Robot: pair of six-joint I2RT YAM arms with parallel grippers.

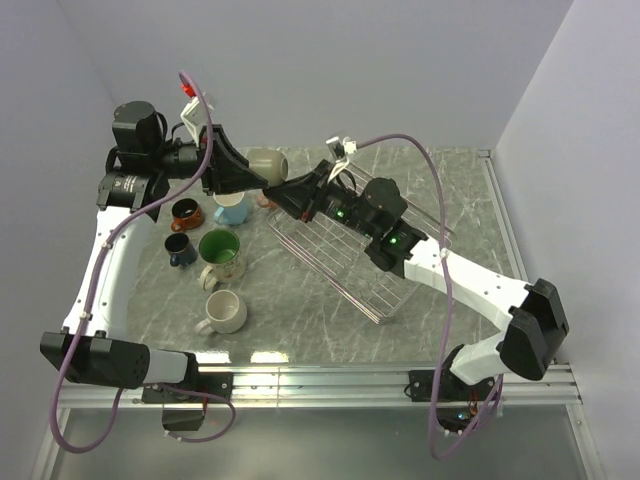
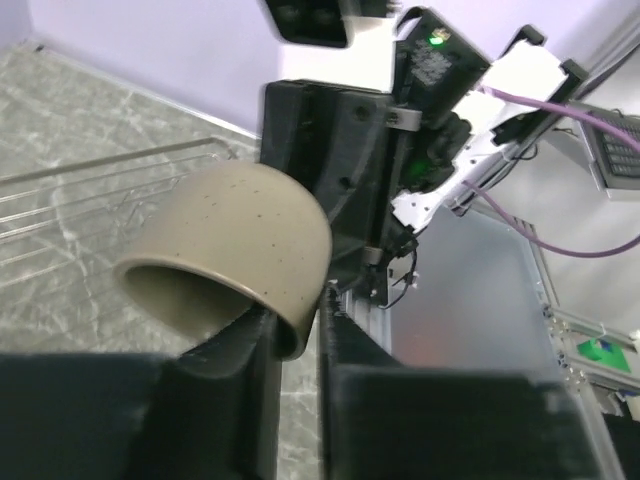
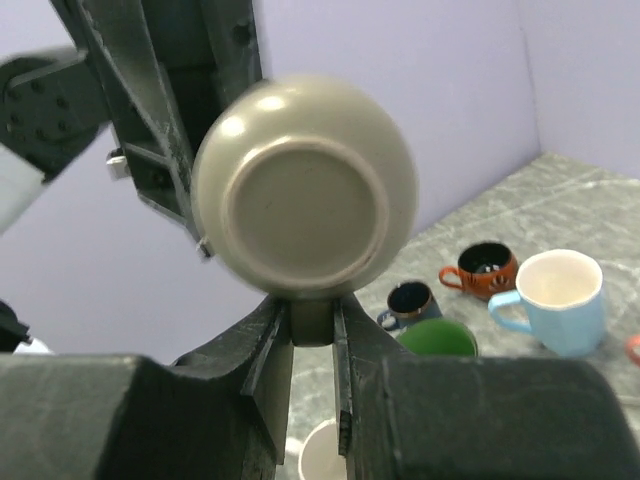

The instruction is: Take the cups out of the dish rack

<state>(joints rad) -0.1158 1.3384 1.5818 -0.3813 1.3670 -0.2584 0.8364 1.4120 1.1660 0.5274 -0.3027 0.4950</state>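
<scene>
The olive-grey mug [image 1: 266, 164] hangs in the air beside the dish rack's [image 1: 340, 265] far left corner. The left pincer [image 2: 297, 340] clamps its rim, and the right pincer [image 3: 312, 322] grips its handle.

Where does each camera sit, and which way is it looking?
Top external: high behind the robot, looking down on the table, dish rack, left arm and right arm.
Left wrist: on the left arm, looking past the left gripper at the olive-grey mug's side; right gripper beyond.
Right wrist: on the right arm, looking past the right gripper at that mug's underside; left gripper beyond.
Shared: both wrist views show the mug both grippers clamp.
</scene>
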